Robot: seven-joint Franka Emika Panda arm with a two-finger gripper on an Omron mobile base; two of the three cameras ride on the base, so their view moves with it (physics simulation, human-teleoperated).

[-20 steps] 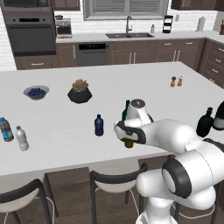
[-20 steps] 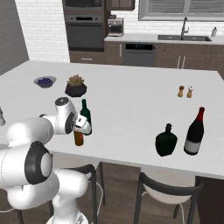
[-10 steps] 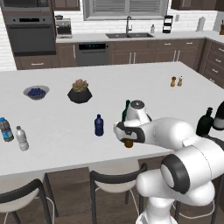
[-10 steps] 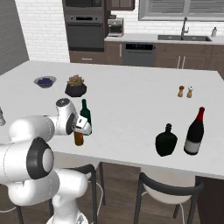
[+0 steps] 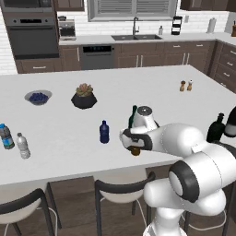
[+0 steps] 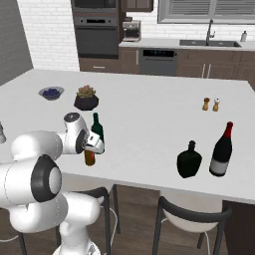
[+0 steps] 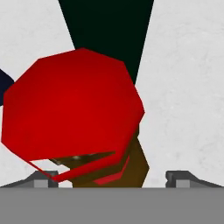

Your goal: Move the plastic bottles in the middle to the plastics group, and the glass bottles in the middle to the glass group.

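Amber bottle upright on worktop, just in front of green bottle; tool directly over its red cap, spread wide, gripping nothing.

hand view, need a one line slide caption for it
Open gripper poised over the amber bottle and its red cap, green bottle just beyond.

White arm folded low and forward; gripper pointing down, jaws spread wide
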